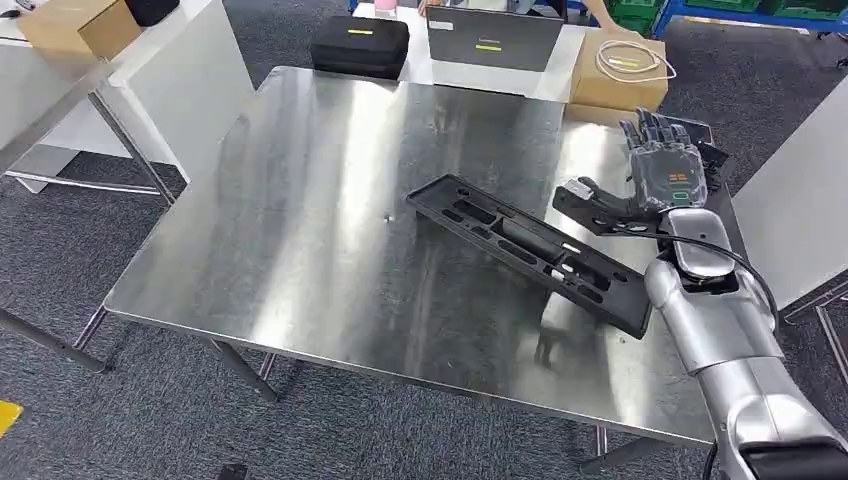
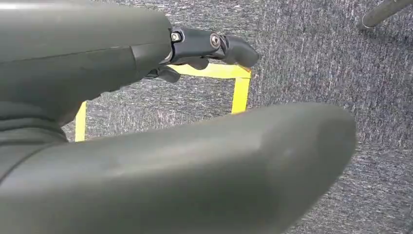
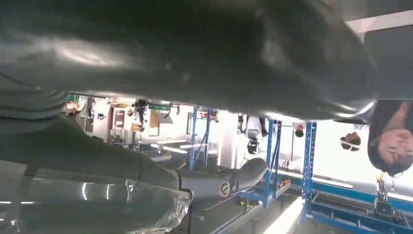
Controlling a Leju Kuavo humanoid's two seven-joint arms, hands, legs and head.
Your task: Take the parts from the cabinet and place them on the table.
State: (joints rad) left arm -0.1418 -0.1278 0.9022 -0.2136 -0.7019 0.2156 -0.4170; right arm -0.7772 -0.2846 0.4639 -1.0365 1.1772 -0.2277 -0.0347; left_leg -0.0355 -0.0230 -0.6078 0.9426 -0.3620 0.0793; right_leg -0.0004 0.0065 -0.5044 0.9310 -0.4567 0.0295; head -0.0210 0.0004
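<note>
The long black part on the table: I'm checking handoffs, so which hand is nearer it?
Right. The right hand hovers just beyond the long black part; the left hand hangs over carpet floor.

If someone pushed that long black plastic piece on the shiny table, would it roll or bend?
The black part is probably stiff: it is ribbed and holds a straight line. Flat and long, it would likely slide, not roll, on the smooth metal table. Its hollow slots suggest it is light.
</note>
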